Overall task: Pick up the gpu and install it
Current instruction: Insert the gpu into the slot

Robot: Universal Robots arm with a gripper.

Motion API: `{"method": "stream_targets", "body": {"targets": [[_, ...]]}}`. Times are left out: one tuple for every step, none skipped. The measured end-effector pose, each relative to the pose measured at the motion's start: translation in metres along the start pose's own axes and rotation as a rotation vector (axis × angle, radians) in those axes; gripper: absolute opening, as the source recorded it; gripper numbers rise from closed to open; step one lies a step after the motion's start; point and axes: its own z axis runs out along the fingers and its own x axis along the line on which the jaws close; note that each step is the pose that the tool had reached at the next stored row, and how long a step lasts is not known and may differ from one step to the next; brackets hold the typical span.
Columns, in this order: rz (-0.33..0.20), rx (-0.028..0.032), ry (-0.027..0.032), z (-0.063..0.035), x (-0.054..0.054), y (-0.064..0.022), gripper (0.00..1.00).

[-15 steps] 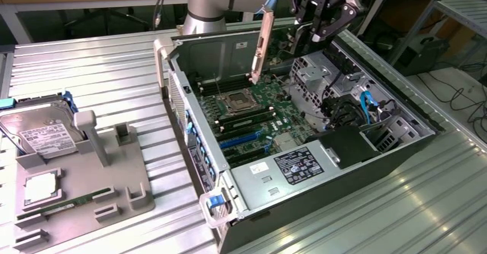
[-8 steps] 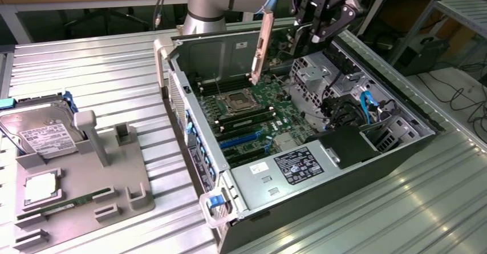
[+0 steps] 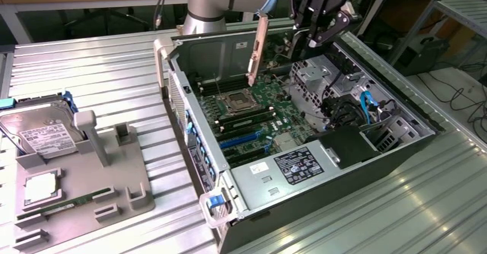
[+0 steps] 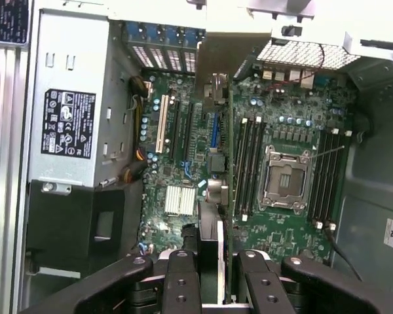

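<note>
Right now my end effector (image 3: 308,43) is clamped on the gpu (image 3: 259,48), with my fingers (image 4: 180,284) pressed against both faces of the card as it stands on edge. I hold it over the open computer case (image 3: 173,88), not yet seated. In the exterior view it is at about one o'clock from the processor socket (image 3: 236,101) on the motherboard (image 3: 270,114). At nine o'clock of the case, a hard drive (image 3: 42,131) sits in a grey fixture (image 3: 114,168) on the tabletop (image 3: 106,65).

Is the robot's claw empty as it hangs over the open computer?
No, the claw is clamped on a thin card with a pale metal strip at its end, held above the computer case.
</note>
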Motion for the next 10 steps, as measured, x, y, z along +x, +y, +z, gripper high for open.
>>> {"method": "stream_targets", "body": {"targets": [[0.012,-0.0002,-0.0002,0.001,0.0,0.0,0.27],[0.017,-0.0003,-0.0003,0.0016,0.0,0.0001,0.27],[0.023,-0.0005,-0.0004,0.0026,-0.0001,0.0005,0.27],[0.027,-0.0006,-0.0004,0.0031,-0.0002,0.0013,0.27],[0.031,-0.0006,-0.0005,0.0036,-0.0003,0.002,0.27],[0.032,-0.0006,-0.0007,0.0041,-0.0005,0.0026,0.27],[0.035,-0.0006,-0.0008,0.0049,-0.0007,0.0034,0.27],[0.037,-0.0007,-0.0008,0.0054,-0.0009,0.0037,0.27],[0.04,-0.0007,-0.0007,0.0057,-0.001,0.0038,0.27],[0.041,-0.0008,-0.0007,0.006,-0.001,0.0039,0.27]]}}
